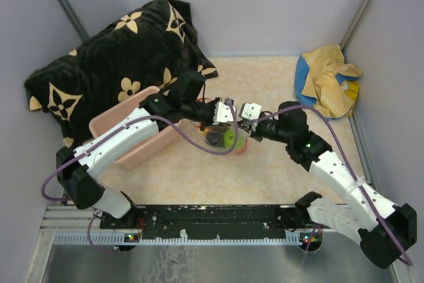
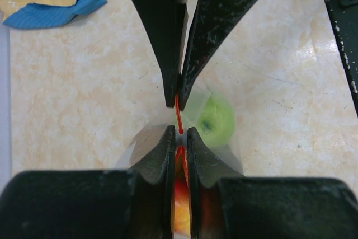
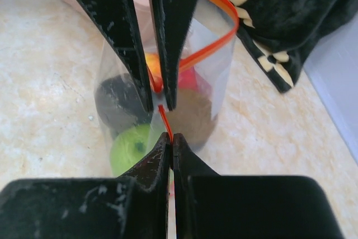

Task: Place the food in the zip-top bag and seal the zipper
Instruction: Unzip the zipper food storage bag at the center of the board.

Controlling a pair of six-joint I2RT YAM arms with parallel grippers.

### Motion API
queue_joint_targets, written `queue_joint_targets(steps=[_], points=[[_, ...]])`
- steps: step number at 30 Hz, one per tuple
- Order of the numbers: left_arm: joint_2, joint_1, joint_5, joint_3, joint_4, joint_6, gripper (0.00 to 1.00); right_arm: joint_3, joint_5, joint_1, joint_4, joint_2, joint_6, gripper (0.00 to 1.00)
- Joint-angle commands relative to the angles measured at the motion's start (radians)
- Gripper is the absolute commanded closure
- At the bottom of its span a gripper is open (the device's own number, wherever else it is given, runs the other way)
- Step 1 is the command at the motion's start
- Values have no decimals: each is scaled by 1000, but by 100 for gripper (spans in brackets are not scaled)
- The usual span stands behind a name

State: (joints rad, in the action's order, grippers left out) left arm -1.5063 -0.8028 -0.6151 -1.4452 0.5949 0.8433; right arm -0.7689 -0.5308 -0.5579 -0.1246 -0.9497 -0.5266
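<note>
Food point(image 3: 131, 146) sits in your zip-top bag point(image 3: 218, 82); your left end effector point(image 2: 179, 134) and right end effector point(image 3: 170, 137) each clamp its zipper point(image 3: 212, 47).

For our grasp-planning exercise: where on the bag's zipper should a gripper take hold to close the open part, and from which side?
Probably the zipper where it bows open, from above: the bag stands mouth-up, so jaws can straddle the thin strip and press its sides together.
</note>
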Motion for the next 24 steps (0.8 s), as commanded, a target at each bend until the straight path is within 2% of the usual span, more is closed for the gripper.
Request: queue_joint_targets(steps=[1, 24], points=[[31, -1, 62, -39, 38, 7, 96, -65, 148, 40, -47, 66, -31, 100], [80, 27, 199, 1, 90, -23, 99, -87, 345, 119, -167, 186, -11, 100]])
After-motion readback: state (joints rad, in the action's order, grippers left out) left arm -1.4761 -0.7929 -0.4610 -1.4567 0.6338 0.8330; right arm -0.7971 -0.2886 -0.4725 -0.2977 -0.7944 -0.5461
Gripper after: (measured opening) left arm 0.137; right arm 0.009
